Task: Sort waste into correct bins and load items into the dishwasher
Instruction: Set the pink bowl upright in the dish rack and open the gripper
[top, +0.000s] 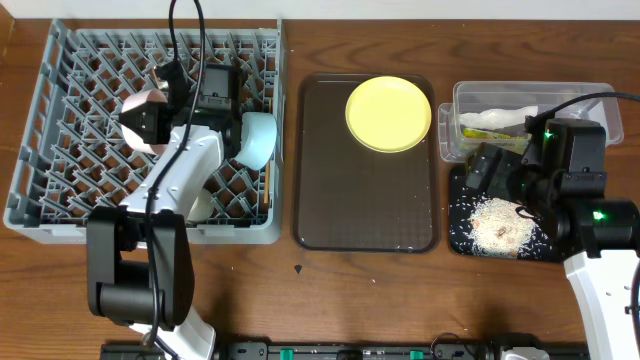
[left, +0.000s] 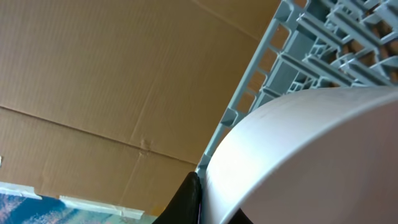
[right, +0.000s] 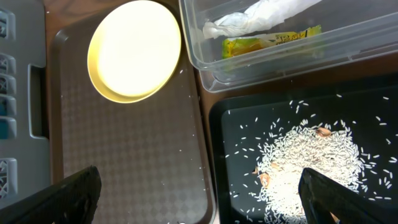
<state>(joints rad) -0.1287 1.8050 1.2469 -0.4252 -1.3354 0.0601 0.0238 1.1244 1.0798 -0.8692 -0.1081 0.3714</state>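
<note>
Left claw (top: 155, 120) grips the white bowl (left: 298, 155) over the dishwasher (top: 30, 150); your right claw (right: 199, 199) gapes empty. Waste (right: 311, 155) looks binned; you've the yellow plate (top: 388, 113) left.

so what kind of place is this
Probably a staged robot test bench, not a real kitchen: grey dish rack and brown serving tray on a wooden table, cardboard backdrop.

No words can be read anywhere. The yellow-green wrapper packet (right: 273, 42) in the clear plastic tub (right: 373, 37) carries dark print, too blurred to make out.
</note>
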